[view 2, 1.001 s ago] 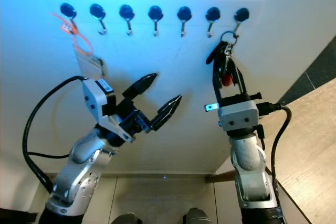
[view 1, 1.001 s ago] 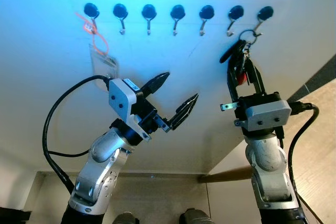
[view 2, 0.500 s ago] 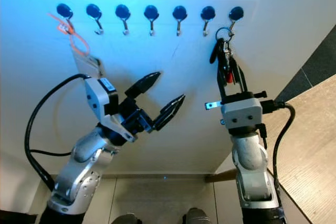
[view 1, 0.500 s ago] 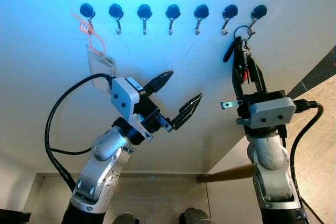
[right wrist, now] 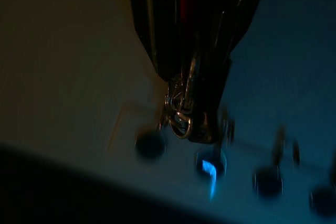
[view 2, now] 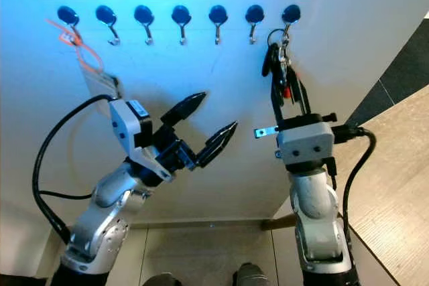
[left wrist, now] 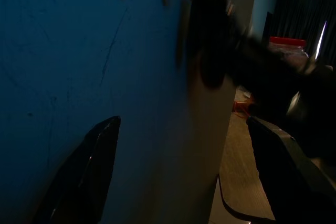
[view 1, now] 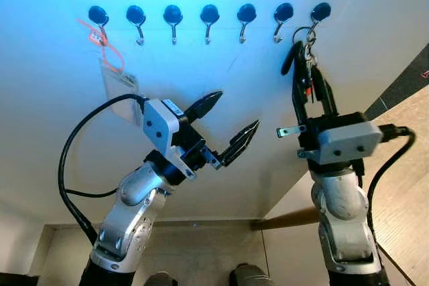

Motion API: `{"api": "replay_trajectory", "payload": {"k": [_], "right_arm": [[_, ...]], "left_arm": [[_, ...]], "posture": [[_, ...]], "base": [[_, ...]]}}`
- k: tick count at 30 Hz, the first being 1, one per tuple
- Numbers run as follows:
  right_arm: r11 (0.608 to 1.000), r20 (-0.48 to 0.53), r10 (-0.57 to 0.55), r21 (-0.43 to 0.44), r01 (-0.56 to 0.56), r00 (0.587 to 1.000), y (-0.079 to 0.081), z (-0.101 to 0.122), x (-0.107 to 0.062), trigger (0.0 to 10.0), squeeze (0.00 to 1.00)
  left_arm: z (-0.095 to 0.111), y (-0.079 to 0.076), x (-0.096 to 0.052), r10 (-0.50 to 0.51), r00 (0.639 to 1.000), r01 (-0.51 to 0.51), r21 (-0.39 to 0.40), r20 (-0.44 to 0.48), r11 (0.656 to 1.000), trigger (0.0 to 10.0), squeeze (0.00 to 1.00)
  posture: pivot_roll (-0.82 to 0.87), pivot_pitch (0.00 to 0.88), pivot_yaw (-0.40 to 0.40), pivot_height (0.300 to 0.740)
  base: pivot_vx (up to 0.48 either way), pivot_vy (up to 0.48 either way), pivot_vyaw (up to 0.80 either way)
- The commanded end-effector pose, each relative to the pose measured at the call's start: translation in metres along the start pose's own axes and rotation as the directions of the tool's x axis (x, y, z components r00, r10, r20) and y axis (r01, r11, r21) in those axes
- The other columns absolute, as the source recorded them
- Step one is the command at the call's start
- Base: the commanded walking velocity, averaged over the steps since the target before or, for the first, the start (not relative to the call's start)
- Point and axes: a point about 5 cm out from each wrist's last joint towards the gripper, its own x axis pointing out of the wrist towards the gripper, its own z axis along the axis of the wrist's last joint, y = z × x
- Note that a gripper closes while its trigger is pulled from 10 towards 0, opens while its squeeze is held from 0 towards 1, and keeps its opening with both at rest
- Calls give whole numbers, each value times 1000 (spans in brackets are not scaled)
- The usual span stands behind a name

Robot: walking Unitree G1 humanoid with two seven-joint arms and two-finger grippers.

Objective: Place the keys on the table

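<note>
Since a second ago your right gripper (view 1: 309, 88) has risen with the keys (view 1: 303, 72), its black fingers closed around the bunch, whose ring sits at the rightmost hook (view 1: 317, 15). You're at the unhooking step: lift the ring clear, then carry it right to the wooden table (view 1: 409, 165). Your left gripper (view 1: 231, 122) hovers spread wide, holding nothing.

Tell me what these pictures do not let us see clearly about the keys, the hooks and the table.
- Keys: right gripper covers the lower part in the eye views; separate keys too small to count.
- Right wrist view: keys dark and blurred; hooks smeared.
- Table: cut off by the right edge.
- Badge: print too small.
</note>
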Motion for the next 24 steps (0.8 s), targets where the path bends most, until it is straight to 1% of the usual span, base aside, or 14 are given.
{"api": "replay_trajectory", "payload": {"k": [1,4,5,6,8,11,13,14,18,20,24], "right_arm": [[999,53,49,15,-50,997,9,11,3,1882,0],[998,48,55,20,-56,997,10,12,1,1882,0],[998,13,55,24,-56,998,9,8,-5,2118,0],[998,-6,56,23,-56,998,8,5,-9,2118,0],[998,-24,58,22,-57,998,7,3,-12,2157,0],[998,-37,60,21,-59,998,6,2,-15,2157,0],[998,-45,63,20,-62,997,5,4,-16,2353,0],[998,-40,60,22,-59,997,4,6,-12,2510,0],[998,-32,53,28,-52,998,3,8,-7,2627,0],[998,-12,44,35,-43,999,2,11,-1,2824,0],[998,9,41,44,-41,999,2,15,5,3137,0]], "left_arm": [[1,-5,0,-19,1000,19,-10,12,1000,10000,0],[1,-6,-1,-21,1000,21,-11,10,1000,10000,0],[1,-6,-1,-22,1000,22,-12,9,1000,10000,0],[2,-6,-2,-22,1000,22,-12,9,1000,10000,0],[2,-6,-2,-22,1000,22,-12,8,1000,10000,0],[2,-6,-2,-22,1000,23,-12,8,1000,10000,0],[2,-6,-2,-25,1000,25,-11,7,1000,10000,0],[1,-7,-1,-28,1000,28,-12,6,1000,10000,0],[1,-7,-1,-34,999,34,-11,4,999,10000,0],[1,-7,-1,-39,999,39,-9,2,999,10000,0],[1,-7,-1,-43,999,43,-5,0,999,10000,0]], "posture": [[-6,111,3,740],[-6,111,3,740],[-7,116,4,740],[-7,116,4,740],[-7,116,5,740],[-7,117,5,740],[-9,117,8,740],[-10,117,10,740],[-10,117,12,740],[-9,115,13,740],[-9,115,14,740]], "base": [[0,0,0],[0,0,0],[0,0,0],[0,0,0],[0,0,0],[0,0,0],[0,0,0],[0,0,0],[0,0,0],[0,0,0],[0,0,0]]}}
